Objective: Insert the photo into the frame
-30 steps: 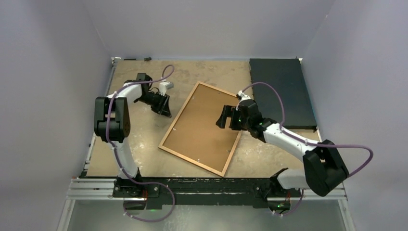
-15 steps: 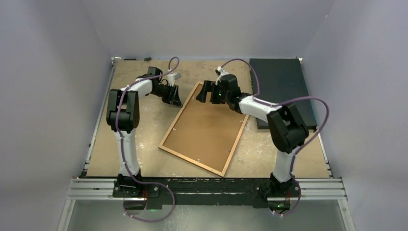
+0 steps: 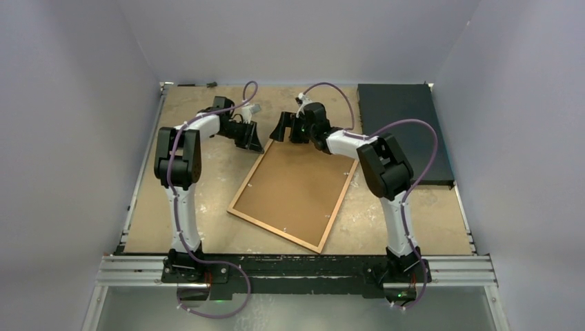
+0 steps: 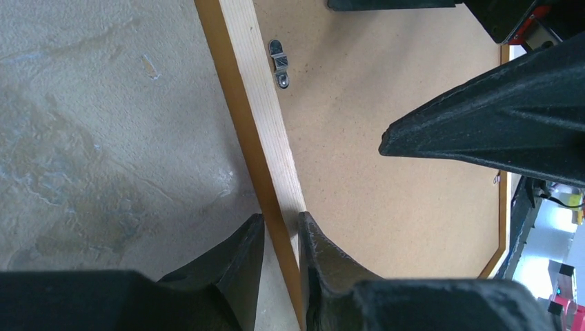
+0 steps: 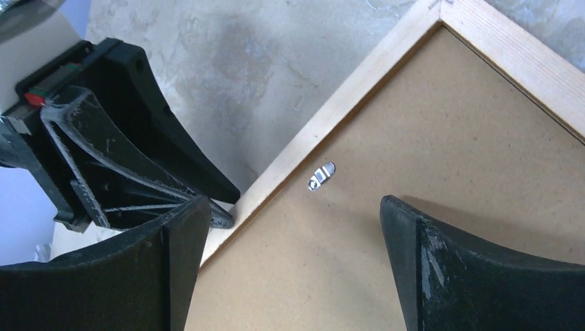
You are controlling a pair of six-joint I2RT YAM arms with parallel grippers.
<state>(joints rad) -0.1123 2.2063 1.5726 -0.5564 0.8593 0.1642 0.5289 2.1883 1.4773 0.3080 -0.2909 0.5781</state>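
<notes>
Frame point(image 3: 293, 186) lies flat on table point(image 3: 200, 200), board back up, mid-table, skewed with its far corner pointing toward the back wall. Black slab point(image 3: 403, 131) sits well apart at far right.

Left gripper point(image 3: 255, 145) is at the frame's left rail, just below the far corner. In the wrist view its fingers point(image 4: 241, 269) stand nearly closed, one on each side of the wooden rail point(image 4: 265, 131), outer finger over the table and inner finger over the board. They look to be in contact with the rail, but I can't tell if it's actually clamped.

Right gripper point(image 3: 283, 129) hangs over the same corner, jaws spread wide and holding nothing. One finger point(image 5: 469, 269) is above the board, the other near the rail by the left gripper's tips. A metal turn tab point(image 5: 321, 176) sits on the board just inside the rail, between both grippers.
</notes>
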